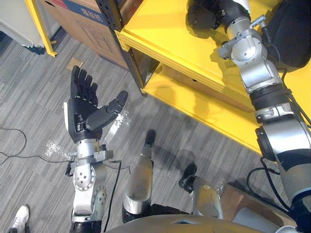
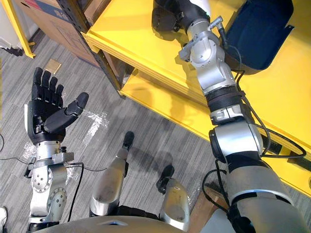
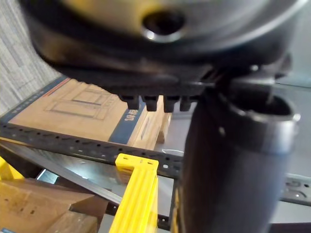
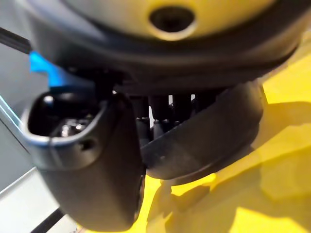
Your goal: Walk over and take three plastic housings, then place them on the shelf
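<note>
- Here, right fingers [image 4: 163,114] curled round a dark housing [image 4: 204,141], right hand [image 4: 87,165] just above the yellow shelf [image 1: 160,29].
- Second housing [image 2: 260,34] lying on same shelf, beside right forearm [image 2: 214,63].
- Left fingers [image 1: 82,85] straight, apart; left hand [image 1: 82,114] palm up over grey floor [image 1: 29,97], well clear of shelf.

Grey wood-grain plank floor [image 1: 29,97] with whitish scuffs [image 1: 116,125], maybe tape residue. Small tan cardboard scrap [image 1: 74,62] lies on it. Big brown cardboard box with blue stripe [image 1: 77,24] beside yellow metal post [image 1: 39,26]. Person's white shoe [image 1: 18,217] near lower-left corner.
</note>
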### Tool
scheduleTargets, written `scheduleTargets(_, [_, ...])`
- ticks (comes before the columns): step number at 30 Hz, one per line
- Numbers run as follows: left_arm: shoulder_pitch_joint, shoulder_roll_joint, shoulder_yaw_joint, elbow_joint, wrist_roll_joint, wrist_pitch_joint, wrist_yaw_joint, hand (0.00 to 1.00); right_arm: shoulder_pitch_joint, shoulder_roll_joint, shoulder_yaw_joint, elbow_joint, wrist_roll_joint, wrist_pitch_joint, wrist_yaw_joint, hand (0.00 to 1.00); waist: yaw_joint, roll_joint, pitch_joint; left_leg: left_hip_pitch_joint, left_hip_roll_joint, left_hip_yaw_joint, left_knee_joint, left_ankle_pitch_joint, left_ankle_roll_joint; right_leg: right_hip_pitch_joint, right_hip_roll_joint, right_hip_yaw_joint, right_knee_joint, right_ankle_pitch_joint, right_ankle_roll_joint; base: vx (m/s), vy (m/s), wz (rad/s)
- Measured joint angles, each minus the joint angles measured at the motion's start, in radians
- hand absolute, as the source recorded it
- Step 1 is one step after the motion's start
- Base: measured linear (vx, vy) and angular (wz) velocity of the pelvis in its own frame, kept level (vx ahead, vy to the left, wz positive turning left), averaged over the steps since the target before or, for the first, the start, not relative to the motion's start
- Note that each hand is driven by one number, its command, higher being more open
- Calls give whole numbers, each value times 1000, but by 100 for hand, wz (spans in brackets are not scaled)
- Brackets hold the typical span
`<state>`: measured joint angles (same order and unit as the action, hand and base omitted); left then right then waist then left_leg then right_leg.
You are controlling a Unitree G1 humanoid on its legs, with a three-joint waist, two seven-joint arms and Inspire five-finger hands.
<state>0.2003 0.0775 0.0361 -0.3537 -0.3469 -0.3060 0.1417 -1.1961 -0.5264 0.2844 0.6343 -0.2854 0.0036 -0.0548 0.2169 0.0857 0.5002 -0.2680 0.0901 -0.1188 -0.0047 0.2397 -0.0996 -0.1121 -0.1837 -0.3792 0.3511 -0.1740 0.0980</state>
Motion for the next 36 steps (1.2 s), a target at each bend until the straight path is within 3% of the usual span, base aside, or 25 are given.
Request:
scheduleTargets(7, [5, 0, -14, 0, 0, 9, 8, 100, 23, 55, -32, -51, 113, 36, -2, 0, -5, 0, 0, 0, 1, 2, 2, -1, -1, -8, -2, 4, 18, -9, -4, -6, -49, -1])
scheduleTargets(11, [6, 0, -32, 2, 0, 11, 10, 100, 89, 110, -37, -147, 108, 38, -20, 0, -12, 0, 0, 1, -1, 3, 12, -5, -1, -8, -6, 6, 31, -14, -5, 7, -44, -1])
scheduleTargets(15, [6, 0, -35, 12, 0, 14, 29, 100, 120, 187, -15, -206, 100, 86, -54, 0, -25, 0, 0, 5, -1, 6, 21, -17, 3, -9, -7, 13, 42, -26, -7, -22, -37, -3])
scheduleTargets(25, [17, 0, -41, 45, 0, 29, 75, 100, 128, 245, 23, -215, 69, 117, -133, 0, -27, 0, 0, 9, 0, 11, 21, -18, 6, -12, -8, 19, 52, -37, -14, -3, -7, 0])
scheduleTargets(26, [18, 0, -41, 45, 0, 29, 77, 100, 131, 248, 23, -215, 57, 120, -144, 100, -28, 0, 0, 8, 0, 12, 21, -19, 7, -13, -8, 20, 53, -37, -15, 0, 0, 0])
scheduleTargets(30, [18, 0, -44, 48, 1, 29, 80, 100, 133, 258, 26, -219, 56, 111, -165, 100, -28, 1, 0, 3, 0, 16, 21, -19, 7, -27, -10, 27, 61, -38, -16, 4, -15, -3])
scheduleTargets(36, [19, 0, -71, 50, 0, 29, 90, 100, 155, 256, 26, -214, 14, 46, -163, 100, -32, 1, 0, 1, -1, 16, 23, -19, 8, -31, -12, 27, 66, -40, -16, 0, 0, 0])
